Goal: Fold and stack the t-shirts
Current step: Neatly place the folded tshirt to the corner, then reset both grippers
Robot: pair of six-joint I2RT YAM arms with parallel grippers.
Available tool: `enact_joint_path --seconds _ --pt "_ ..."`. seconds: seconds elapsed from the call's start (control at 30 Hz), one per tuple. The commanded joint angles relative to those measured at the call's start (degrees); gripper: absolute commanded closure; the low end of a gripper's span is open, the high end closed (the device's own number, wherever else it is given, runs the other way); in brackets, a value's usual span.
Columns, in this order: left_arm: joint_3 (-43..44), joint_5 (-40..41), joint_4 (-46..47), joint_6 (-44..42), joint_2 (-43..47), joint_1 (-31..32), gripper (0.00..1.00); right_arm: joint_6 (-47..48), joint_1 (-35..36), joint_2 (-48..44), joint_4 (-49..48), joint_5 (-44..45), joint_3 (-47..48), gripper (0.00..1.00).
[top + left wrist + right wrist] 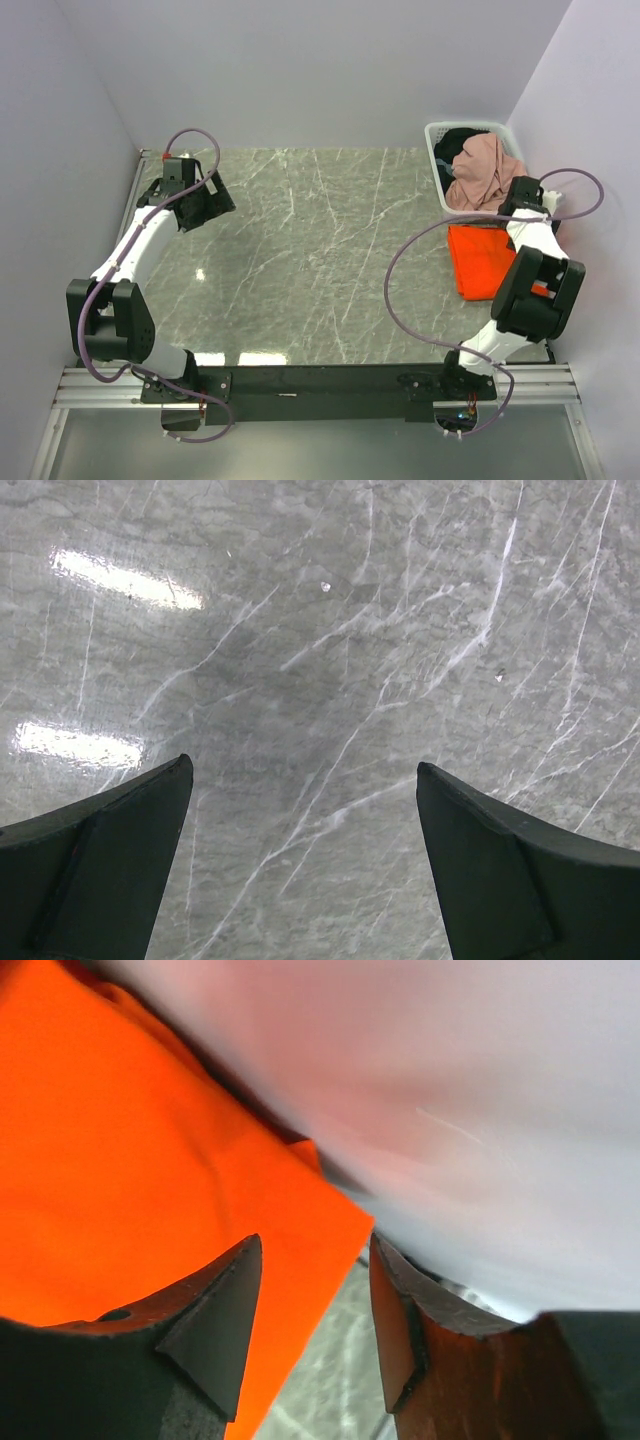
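The orange t-shirt [475, 260] lay as a flat folded pad on the desk [320, 240] at its right side, just in front of a white basket [432, 140] that held a dusty pink garment [480, 170] heaped over something dark. Whether that pink piece was the second tee could not be told from its crumpled shape. The right arm covered part of the orange pad, so its long axis was hard to fix; what showed ran from the basket toward the near edge.

The right arm was by far the nearer. The right fingers [215, 1320] stood at the pad's right edge, beside the side wall. In the wrist view a corner of the orange cloth [120, 1160] pointed into the space just ahead of them, with the bulk of the shirt to their left and a pale blurred surface, probably the side wall, to their right. They stood moderately apart with nothing between them. Contact with the cloth could not be judged.

The left fingers [120, 850] hung well apart from both garments, at the far left of the desk, spread wide over bare marble and holding nothing.
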State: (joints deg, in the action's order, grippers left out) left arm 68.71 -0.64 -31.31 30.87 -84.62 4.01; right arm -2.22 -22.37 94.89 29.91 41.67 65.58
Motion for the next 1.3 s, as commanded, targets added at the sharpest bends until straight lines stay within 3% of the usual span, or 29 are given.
enact_joint_path --seconds 0.0,0.27,0.47,0.67,0.87,1.1,1.27 --pt "0.9 0.5 1.0 -0.6 2.1 0.3 0.01 -7.3 0.6 -8.0 1.6 -5.7 1.9 0.46" --pt "0.3 2.0 2.4 -1.3 5.8 0.3 0.01 -17.3 1.3 -25.3 10.9 -23.2 2.8 0.49" --pt "-1.9 2.6 6.2 -2.0 13.3 0.5 0.01 -20.8 4.4 -40.7 15.3 -28.3 4.3 0.47" --pt "-5.3 7.0 2.9 -1.6 26.2 0.5 0.01 -21.2 17.3 -54.8 17.7 -23.1 6.8 0.45" --pt "-5.5 13.3 -9.4 1.3 39.0 0.5 0.01 -21.5 26.7 -70.6 16.1 -21.2 1.8 0.34" --pt "-9.3 22.1 -15.5 3.2 54.8 0.5 0.01 -17.3 31.0 -86.2 10.6 -20.0 -8.1 0.16" --pt "-11.6 24.7 -16.7 5.3 58.3 0.7 0.0 -16.3 31.3 -92.5 8.7 -21.3 -14.1 0.13"
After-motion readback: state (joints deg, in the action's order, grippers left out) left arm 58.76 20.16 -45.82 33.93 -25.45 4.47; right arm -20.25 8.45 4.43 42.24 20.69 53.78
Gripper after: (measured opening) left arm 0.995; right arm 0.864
